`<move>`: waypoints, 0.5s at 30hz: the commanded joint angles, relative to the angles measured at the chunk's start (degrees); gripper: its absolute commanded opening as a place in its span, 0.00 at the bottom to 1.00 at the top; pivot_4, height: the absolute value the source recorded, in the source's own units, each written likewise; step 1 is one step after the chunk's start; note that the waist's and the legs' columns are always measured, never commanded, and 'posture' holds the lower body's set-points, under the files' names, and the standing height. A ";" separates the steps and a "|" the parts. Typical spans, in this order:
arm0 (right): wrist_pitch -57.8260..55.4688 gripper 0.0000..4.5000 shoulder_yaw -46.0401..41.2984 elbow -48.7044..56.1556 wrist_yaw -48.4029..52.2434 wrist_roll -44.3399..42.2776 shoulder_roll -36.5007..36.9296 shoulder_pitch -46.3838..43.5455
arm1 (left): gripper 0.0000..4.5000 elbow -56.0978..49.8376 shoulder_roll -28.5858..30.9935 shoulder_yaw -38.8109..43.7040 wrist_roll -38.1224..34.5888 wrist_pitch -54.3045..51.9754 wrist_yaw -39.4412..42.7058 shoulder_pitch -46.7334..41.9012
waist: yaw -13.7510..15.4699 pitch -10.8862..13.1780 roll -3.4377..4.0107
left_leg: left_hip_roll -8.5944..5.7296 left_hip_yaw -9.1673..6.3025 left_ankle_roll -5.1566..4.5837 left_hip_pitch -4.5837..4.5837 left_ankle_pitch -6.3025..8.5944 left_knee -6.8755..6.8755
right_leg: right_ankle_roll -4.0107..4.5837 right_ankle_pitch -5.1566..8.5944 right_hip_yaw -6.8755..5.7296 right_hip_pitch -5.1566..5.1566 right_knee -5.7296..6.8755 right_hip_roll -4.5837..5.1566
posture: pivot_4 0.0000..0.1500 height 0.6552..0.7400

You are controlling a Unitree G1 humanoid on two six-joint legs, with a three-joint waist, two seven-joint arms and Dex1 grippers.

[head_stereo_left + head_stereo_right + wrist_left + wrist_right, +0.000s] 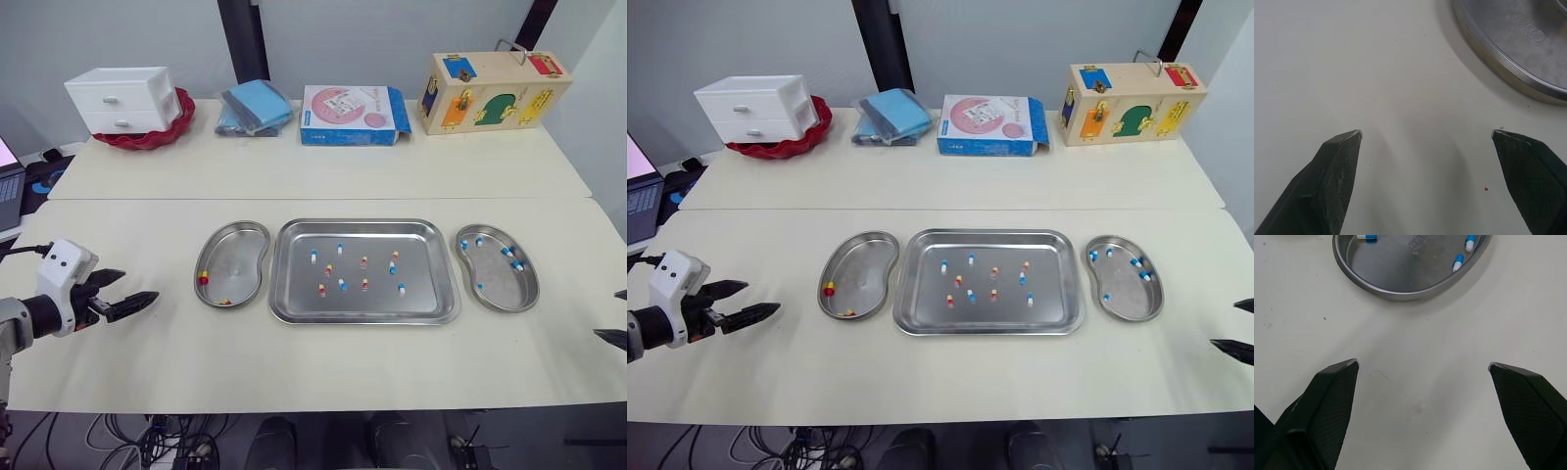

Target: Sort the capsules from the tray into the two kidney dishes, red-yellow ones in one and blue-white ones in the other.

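Observation:
A steel tray (431, 302) in the middle of the table holds several capsules, red-yellow (321, 290) and blue-white (313, 257) mixed. The left kidney dish (235, 250) has red-yellow capsules (204, 278) near its front-left rim. Several blue-white capsules (516, 264) lie in the right kidney dish (500, 294). My left gripper (129, 291) is open and empty over bare table, to the left of the left dish (1508, 63). At the table's right edge my right gripper (615, 315) hovers open and empty, to the right of the right dish (1400, 289).
Along the back of the table stand a white drawer box (124, 98) on a red dish (147, 137), a blue packet (257, 106), a pink-and-blue box (353, 115) and a wooden latch box (493, 90). A laptop (10, 186) sits off the left side.

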State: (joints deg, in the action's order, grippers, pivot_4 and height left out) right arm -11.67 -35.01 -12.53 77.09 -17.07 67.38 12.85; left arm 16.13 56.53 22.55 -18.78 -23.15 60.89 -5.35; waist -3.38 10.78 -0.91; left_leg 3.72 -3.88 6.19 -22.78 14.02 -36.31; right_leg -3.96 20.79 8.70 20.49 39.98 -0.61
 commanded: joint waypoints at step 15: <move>-0.11 1.00 -2.56 0.83 -1.76 -1.51 -0.35 -1.92 | 0.97 3.92 0.41 2.58 -0.78 2.95 -0.30 -0.30 | -0.01 0.00 0.00 | -0.01 -0.14 0.00 0.01 0.00 -0.09 | 0.00 0.00 -0.13 -0.11 0.01 0.00 | 1.00 0.88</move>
State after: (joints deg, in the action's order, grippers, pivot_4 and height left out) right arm -11.98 -35.01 -12.51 75.79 -17.61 67.22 11.51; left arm 20.17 56.52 22.65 -18.51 -20.89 60.71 -6.16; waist -3.39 10.77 -0.91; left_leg 3.71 -4.03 6.19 -22.77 14.02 -36.41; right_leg -3.96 20.79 8.56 20.37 39.99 -0.61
